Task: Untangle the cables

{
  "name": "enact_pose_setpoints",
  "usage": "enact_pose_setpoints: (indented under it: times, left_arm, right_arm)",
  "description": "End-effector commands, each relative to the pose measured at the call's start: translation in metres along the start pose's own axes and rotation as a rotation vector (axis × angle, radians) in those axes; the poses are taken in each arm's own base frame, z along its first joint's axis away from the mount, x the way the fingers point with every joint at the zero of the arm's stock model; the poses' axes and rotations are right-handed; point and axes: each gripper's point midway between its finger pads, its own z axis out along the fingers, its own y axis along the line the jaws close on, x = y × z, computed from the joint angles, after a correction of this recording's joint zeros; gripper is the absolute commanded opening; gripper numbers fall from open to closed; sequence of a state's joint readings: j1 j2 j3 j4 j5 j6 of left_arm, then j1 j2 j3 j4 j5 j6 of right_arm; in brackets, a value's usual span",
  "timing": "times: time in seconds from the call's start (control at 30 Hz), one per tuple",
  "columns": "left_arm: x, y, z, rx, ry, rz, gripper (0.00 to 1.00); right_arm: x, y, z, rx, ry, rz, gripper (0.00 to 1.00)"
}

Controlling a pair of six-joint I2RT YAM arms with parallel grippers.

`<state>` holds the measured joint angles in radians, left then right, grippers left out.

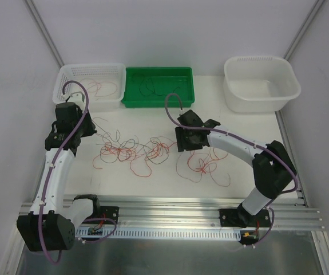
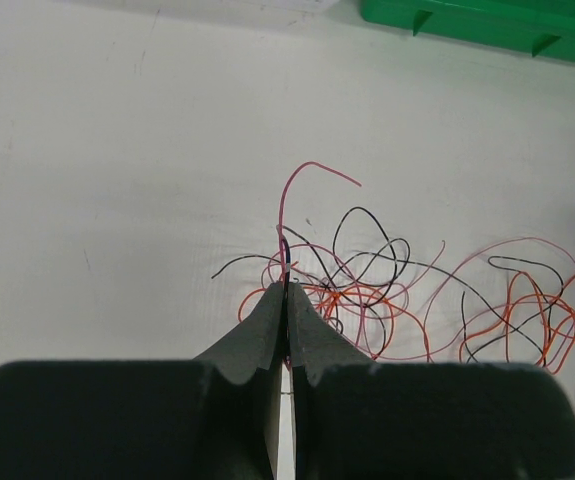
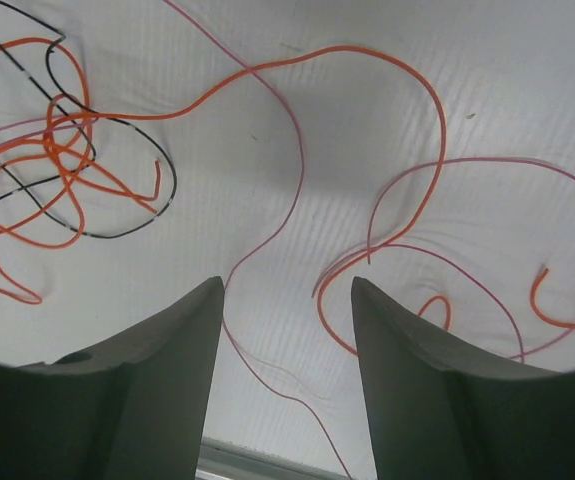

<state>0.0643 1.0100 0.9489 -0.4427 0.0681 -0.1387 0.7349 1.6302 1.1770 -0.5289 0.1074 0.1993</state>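
Observation:
The cables (image 1: 131,150) lie as thin orange-red, pinkish-red and black wires, looped across the middle of the table in loose clumps. My left gripper (image 2: 285,288) is shut on a pinkish-red cable (image 2: 307,168) that rises from between its tips, at the left edge of a clump (image 2: 367,290). In the top view this gripper (image 1: 88,133) sits left of the wires. My right gripper (image 3: 285,282) is open and low over the table; a thin pinkish-red cable (image 3: 259,250) runs between its fingers, with orange loops (image 3: 407,230) beside it. From above, the right gripper (image 1: 185,142) is between two clumps.
A white basket (image 1: 67,77) at the back left holds a few red wires. Beside it, a green tray (image 1: 186,91) holds dark wires. A white tub (image 1: 290,86) stands at the back right. An aluminium rail (image 1: 170,209) runs along the near edge.

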Motion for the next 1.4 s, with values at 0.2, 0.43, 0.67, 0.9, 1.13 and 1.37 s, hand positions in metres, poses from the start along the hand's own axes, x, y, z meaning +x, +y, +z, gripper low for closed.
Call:
enact_pose_setpoints:
  times: [0.2, 0.43, 0.67, 0.9, 1.13, 1.37]
  left_arm:
    - [-0.004, -0.010, 0.002, 0.042, -0.016, -0.001, 0.00]
    - [-0.003, -0.010, 0.003, 0.045, -0.012, -0.002, 0.00]
    - [-0.002, -0.005, 0.005, 0.018, -0.010, -0.001, 0.00]
    - [0.001, 0.001, 0.007, -0.013, 0.001, 0.007, 0.00]
    - [0.010, -0.002, 0.015, 0.012, 0.051, 0.004, 0.00]
    - [0.030, -0.021, 0.028, 0.086, 0.154, 0.013, 0.00]
  right_arm:
    - [0.014, 0.018, 0.048, 0.015, 0.037, 0.139, 0.56]
    - [0.028, 0.016, 0.066, 0.057, 0.057, 0.127, 0.46]
    - [-0.005, 0.000, 0.024, 0.140, -0.050, 0.038, 0.01]
    - [-0.118, -0.056, -0.168, 0.268, -0.447, -0.042, 0.01]
    - [-0.182, -0.080, -0.378, 0.220, -0.972, -0.030, 0.01]
    - [-0.195, -0.065, -0.453, 0.053, -1.259, 0.000, 0.01]
